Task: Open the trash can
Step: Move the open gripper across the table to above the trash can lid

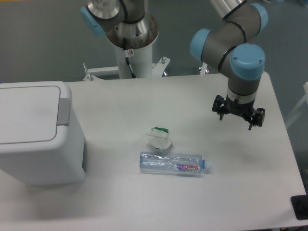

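Note:
The trash can (38, 159) is a large boxy white bin at the left edge of the table. Its flat white lid (26, 114) lies shut, and a grey rectangular tab (63, 111) sits on the rim at the lid's right side. My gripper (238, 117) hangs over the right part of the table, far to the right of the bin and touching nothing. Its fingers (220, 109) point down and stand apart, with nothing between them.
A crumpled white paper piece with green print (159, 137) lies mid-table. A clear plastic bottle (172, 163) lies on its side just in front of it. The arm's base column (132, 43) stands behind the table's back edge.

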You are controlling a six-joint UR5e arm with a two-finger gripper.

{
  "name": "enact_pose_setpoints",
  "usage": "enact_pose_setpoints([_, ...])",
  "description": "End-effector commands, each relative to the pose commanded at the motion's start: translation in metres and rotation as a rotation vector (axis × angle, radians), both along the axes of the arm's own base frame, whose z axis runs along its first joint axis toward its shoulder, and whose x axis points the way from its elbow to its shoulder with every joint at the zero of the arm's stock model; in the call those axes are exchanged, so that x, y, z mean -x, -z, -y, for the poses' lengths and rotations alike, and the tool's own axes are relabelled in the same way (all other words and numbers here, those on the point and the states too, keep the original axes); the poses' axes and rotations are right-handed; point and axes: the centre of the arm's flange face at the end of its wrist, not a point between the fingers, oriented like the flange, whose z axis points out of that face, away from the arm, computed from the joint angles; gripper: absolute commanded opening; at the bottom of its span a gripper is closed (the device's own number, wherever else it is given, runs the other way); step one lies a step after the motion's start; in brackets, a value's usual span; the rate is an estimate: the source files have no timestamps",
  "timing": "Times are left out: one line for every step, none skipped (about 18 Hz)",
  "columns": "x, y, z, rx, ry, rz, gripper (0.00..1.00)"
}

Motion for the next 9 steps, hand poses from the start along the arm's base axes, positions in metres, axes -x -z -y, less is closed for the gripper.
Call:
enact_pose_setpoints([0.0000, 0.0000, 0.0000, 0.000, 0.000, 0.000, 1.00])
enact_pose_setpoints([0.0001, 0.0000, 0.0001, 0.001, 0.000, -0.001, 1.00])
enact_pose_setpoints([0.0001, 0.0000, 0.0001, 0.001, 0.000, -0.001, 1.00])
enact_pose_setpoints([-0.0005, 0.0000, -0.0006, 0.001, 0.001, -0.001, 1.00])
enact_pose_setpoints([-0.0003, -0.0017, -0.0007, 0.000, 0.001, -0.003, 1.00])
enact_pose_setpoints([-0.0006, -0.0026, -0.0008, -0.002, 0.003, -0.004, 1.00])
enact_pose_setpoints([-0.0015, -0.0019, -0.0014, -0.001, 0.006, -0.003, 1.00])
enact_pose_setpoints([-0.0021, -0.0019, -0.0023, -0.002, 0.006, -0.002, 1.00])
enact_pose_setpoints([-0.0023, -0.0027, -0.0034, -0.005, 0.008, -0.004, 1.00])
